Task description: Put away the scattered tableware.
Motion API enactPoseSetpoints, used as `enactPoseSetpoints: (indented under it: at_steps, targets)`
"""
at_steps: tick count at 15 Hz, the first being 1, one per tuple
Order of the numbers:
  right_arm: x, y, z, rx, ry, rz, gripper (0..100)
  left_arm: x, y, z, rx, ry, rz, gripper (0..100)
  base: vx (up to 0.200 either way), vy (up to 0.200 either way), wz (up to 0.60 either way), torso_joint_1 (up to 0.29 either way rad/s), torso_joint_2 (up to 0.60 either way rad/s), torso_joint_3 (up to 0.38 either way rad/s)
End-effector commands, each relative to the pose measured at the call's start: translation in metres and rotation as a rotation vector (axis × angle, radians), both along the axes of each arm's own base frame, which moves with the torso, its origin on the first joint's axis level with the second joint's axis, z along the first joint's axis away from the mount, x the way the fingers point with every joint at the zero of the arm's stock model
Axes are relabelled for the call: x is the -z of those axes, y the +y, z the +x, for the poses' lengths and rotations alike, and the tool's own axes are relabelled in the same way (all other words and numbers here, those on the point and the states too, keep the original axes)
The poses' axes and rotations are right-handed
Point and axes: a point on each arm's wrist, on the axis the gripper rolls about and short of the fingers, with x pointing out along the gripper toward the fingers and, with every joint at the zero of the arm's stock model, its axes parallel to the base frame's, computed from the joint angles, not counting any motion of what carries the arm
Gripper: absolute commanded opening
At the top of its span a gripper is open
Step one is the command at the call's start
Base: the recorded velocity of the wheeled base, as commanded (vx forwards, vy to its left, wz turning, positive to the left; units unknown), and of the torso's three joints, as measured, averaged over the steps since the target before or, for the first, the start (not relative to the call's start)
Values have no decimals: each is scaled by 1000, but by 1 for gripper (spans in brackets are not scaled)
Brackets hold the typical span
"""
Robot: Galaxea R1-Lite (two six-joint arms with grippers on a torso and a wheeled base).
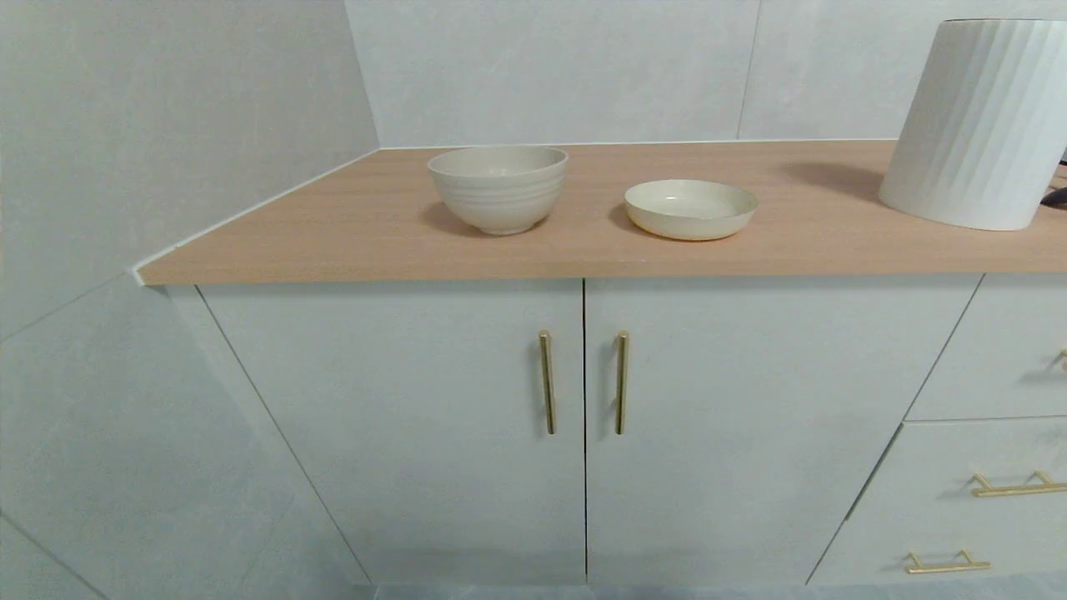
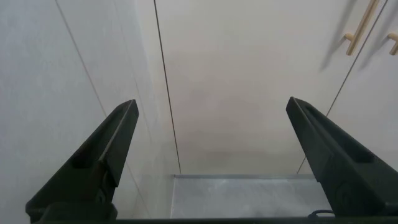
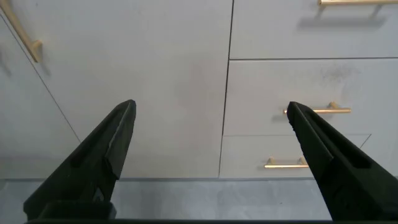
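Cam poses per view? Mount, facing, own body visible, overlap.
Head: on head, forward and down at counter, bowl, plate, cabinet doors.
Left wrist: on left arm, low, facing cabinet doors; open left end effector in frame.
Right wrist: on right arm, facing drawers; open right end effector in frame.
Shared: head and left wrist show door handles.

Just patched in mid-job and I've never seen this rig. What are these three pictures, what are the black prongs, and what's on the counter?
It is a wheeled two-armed robot. The wide picture is from its head camera: a ribbed bowl and a shallow dish stand apart on the wooden countertop, a white ribbed container to their right, closed cabinet doors below. The other two are from wrist cameras. The black prongs belong to the left end effector and right end effector, both open, holding nothing, facing the cabinet fronts.
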Motion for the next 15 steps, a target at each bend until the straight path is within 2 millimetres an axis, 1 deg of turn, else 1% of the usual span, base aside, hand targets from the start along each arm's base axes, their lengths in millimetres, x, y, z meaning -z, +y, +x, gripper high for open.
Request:
enactPoseSetpoints:
  at_steps: [1,2,3,4,5,6,7,8,9,10,12,13,14,15]
  targets:
    - [-13,0,-3,-1,-41,-11,100,0,0,0,-1,0,0,100,0,0,0,0,0,0]
    - [-71,-1,-5,-43,-73,6,100,0,0,0,-1,0,0,100,0,0,0,0,0,0]
    - [-87,-1,4,-89,-9,0,100,0,0,0,-1,0,0,100,0,0,0,0,0,0]
    - [-99,2,24,-161,100,-1,100,0,0,0,-1,-2,0,100,0,0,0,0,0,0]
    - [-107,4,38,-191,159,2,100,0,0,0,-1,0,0,100,0,0,0,0,0,0]
    - [-129,9,81,-237,285,9,100,0,0,0,-1,-2,0,100,0,0,0,0,0,0]
    - [-141,17,112,-303,357,4,100,0,0,0,-1,0,0,100,0,0,0,0,0,0]
    - [-152,34,136,-402,396,7,100,0,0,0,-1,-2,0,100,0,0,0,0,0,0]
    - [-155,53,156,-478,450,26,100,0,0,0,-1,0,0,100,0,0,0,0,0,0]
    - [-156,73,171,-546,500,44,100,0,0,0,-1,0,0,100,0,0,0,0,0,0]
    - [-156,115,195,-656,562,71,100,0,0,0,-1,0,0,100,0,0,0,0,0,0]
    - [-153,134,206,-694,579,95,100,0,0,0,-1,0,0,100,0,0,0,0,0,0]
    - [-149,146,210,-721,589,102,100,0,0,0,-1,0,0,100,0,0,0,0,0,0]
    - [-136,168,221,-753,612,118,100,0,0,0,-2,0,0,100,0,0,0,0,0,0]
